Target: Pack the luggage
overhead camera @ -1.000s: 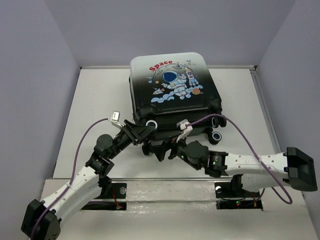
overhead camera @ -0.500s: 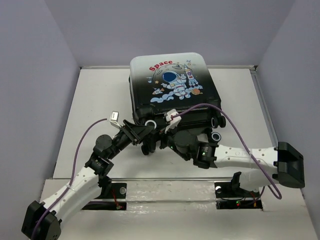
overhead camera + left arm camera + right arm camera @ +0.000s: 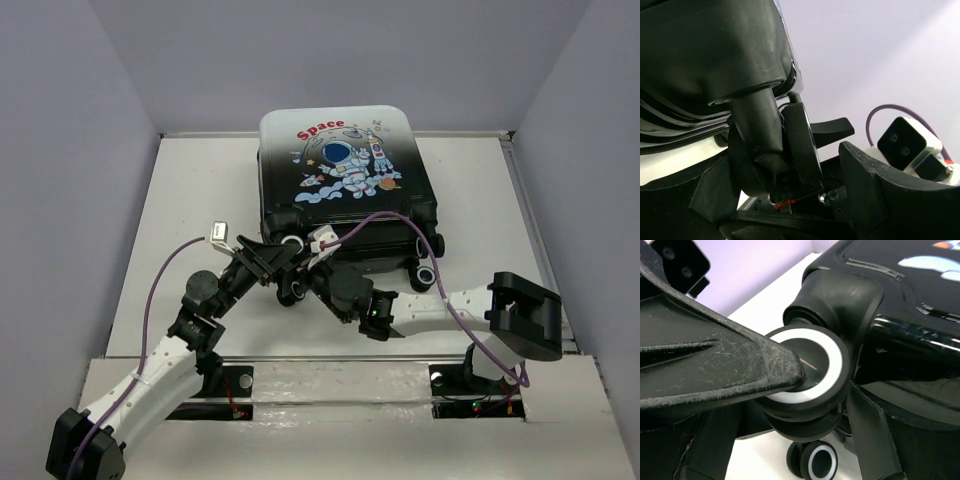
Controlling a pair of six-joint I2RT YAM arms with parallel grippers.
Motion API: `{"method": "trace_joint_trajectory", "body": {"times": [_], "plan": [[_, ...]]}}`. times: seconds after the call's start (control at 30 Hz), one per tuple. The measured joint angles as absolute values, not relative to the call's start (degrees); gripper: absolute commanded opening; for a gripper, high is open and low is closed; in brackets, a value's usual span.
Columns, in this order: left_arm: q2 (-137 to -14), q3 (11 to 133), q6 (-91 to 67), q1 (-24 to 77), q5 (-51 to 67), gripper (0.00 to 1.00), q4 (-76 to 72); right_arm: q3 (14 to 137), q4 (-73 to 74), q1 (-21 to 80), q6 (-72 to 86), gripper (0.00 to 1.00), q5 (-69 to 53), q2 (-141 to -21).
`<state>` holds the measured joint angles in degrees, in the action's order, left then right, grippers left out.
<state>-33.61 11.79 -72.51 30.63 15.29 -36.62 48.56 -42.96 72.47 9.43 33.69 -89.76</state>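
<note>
Your glossy hard-shell astronaut-print suitcase lies shut on the white tabletop. Your left hand and right hand, fingers apart, straddle its near-left round white-ringed black wheel.

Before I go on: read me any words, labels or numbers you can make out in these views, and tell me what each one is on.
"Space": red lettering on the shell of the luggage, beside the astronaut print, in the top view.
Nothing else can be read. The two wrist views show only black shell and a wheel, with no lettering on them.
</note>
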Motion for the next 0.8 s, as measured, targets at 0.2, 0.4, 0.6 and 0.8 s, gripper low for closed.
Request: {"method": "trace_joint_trajectory", "body": {"times": [0.2,0.4,0.6,0.8], "plan": [[-32.9,11.4,-73.4,30.6,14.0,0.82,-36.6,48.6,-46.9,72.9,5.8,0.90,36.2,-91.1],[-31.9,10.9,-73.1,30.5,12.8,0.82,-36.0,49.2,-47.4,73.2,2.2,0.28,37.8,-91.7],[-29.9,11.2,-70.7,30.5,11.9,0.82,-32.4,49.8,-48.2,73.5,1.2,0.07,39.1,-92.7],[-23.6,18.9,-59.0,31.8,5.3,0.74,-11.6,49.0,-45.9,73.2,1.9,0.07,37.6,-90.8]]}}
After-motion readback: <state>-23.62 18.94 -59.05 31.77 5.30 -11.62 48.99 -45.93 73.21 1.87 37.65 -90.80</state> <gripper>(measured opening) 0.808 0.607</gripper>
